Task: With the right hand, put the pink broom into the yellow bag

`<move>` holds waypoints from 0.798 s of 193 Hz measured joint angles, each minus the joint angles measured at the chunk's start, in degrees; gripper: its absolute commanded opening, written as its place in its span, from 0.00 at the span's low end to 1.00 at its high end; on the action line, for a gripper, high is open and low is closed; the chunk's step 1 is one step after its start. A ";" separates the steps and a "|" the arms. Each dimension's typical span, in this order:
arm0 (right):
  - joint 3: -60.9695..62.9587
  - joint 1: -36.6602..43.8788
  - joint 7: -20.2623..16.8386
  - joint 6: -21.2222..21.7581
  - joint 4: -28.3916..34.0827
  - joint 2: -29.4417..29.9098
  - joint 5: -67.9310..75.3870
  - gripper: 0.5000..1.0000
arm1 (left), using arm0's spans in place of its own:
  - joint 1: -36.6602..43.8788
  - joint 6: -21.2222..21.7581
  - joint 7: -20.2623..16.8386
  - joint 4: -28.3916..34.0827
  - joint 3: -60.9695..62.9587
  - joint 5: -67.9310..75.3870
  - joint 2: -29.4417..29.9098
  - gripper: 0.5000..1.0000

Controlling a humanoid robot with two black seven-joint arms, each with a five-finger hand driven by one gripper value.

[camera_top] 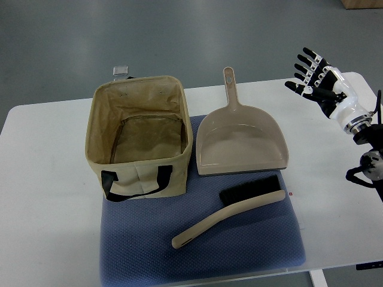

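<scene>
**One hand raised, broom lying on the mat**

One hand of mine shows, the right hand (316, 76), raised over the table's far right corner with its fingers (306, 62) spread and holding nothing. My arm comes in from the right edge of the table.

On the white table (42, 179) lies a blue mat (239, 251) reaching the near edge. The broom (230, 210), a pinkish-beige hand brush with black bristles, lies flat on the mat near its near right part, set diagonally: the bristle head toward the right, the handle end pointing to the near left. Nothing touches it, and my hand is well apart from it.

Just beyond the broom sits a matching dustpan (239, 143), its lip toward the broom and its handle pointing to the table's far edge. Left of the dustpan stands the bag (140, 134), a tan-yellow open-topped fabric tote with black handles, upright on the mat's far left corner, its mouth wide and nothing visible inside.
</scene>
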 measured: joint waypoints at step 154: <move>0.09 3.65 0.62 -0.62 -1.21 0.16 -0.09 0.90 | 0.00 0.00 0.00 -0.02 0.04 0.00 0.00 1.00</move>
